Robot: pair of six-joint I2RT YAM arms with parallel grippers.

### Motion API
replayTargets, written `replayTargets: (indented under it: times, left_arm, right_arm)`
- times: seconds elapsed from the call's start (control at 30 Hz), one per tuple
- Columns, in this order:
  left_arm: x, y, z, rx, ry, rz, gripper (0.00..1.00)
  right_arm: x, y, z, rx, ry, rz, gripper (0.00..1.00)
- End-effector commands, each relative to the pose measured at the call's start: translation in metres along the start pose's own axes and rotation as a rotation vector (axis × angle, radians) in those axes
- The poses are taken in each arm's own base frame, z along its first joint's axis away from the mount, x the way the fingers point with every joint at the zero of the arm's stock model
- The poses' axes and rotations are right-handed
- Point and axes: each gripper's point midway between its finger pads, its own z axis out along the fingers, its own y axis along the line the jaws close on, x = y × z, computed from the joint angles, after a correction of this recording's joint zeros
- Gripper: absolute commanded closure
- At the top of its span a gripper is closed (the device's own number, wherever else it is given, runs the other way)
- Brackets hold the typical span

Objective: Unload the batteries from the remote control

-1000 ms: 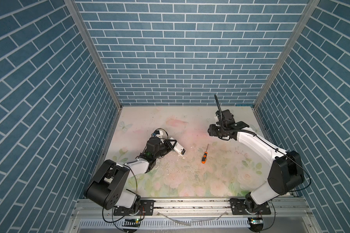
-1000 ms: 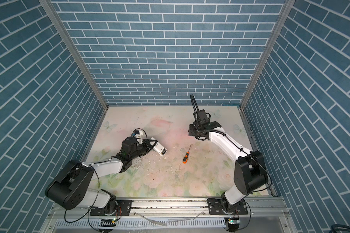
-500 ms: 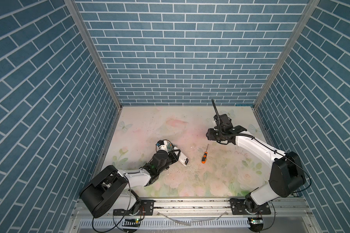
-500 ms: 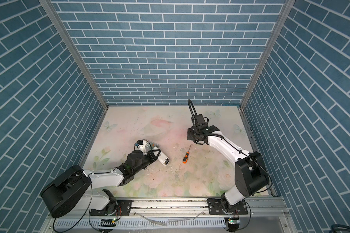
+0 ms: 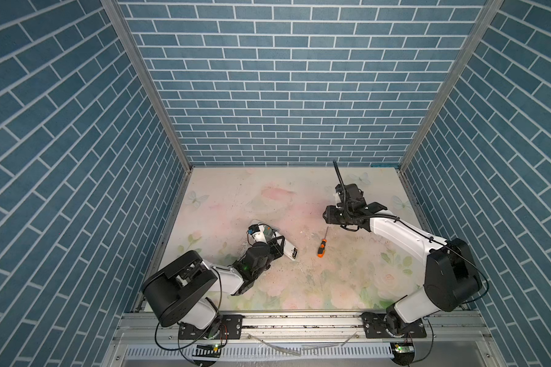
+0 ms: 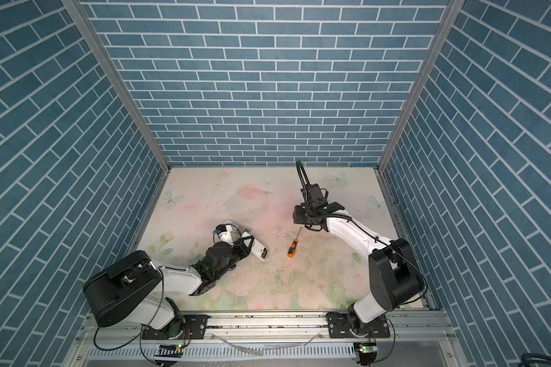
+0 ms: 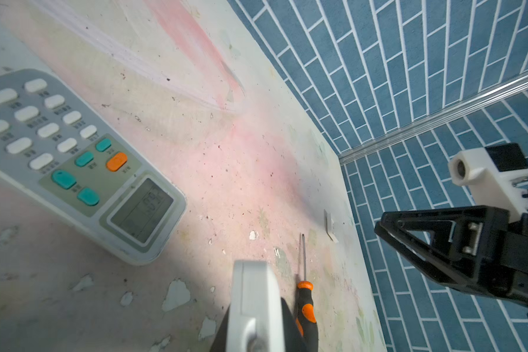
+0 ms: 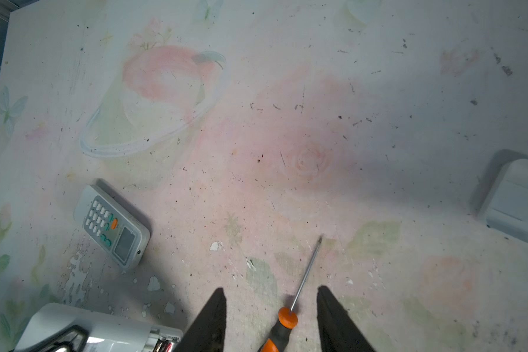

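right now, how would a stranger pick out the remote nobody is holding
On the flowered tabletop, look left of centre, just behind the left hand. The loose remote lies flat there, keypad up. Unlike the plain white remote in that hand, it shows teal and orange buttons and a grey screen.

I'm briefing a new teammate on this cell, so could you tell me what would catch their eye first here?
Probably the white remote clamped in the left gripper, left of centre on the floral table. Next comes the orange-and-black screwdriver lying mid-table, with the open right gripper hovering by its shaft. A grey keypad remote lies face-up just behind the held one.
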Motion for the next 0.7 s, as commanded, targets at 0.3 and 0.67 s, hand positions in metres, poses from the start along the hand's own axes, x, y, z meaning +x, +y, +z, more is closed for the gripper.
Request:
replayTargets:
  times: [0.3,0.67]
  left_arm:
    - [0.007,0.008,-0.004,0.03,-0.045,-0.018,0.9]
    - [0.017,0.03,-0.019,-0.043,-0.023,0.013,0.64]
  right_arm:
    - [0.01,0.002,-0.004,-0.022,-0.006,0.041,0.51]
    - [0.016,0.007,-0.003,-0.018,-0.006,0.038,0.51]
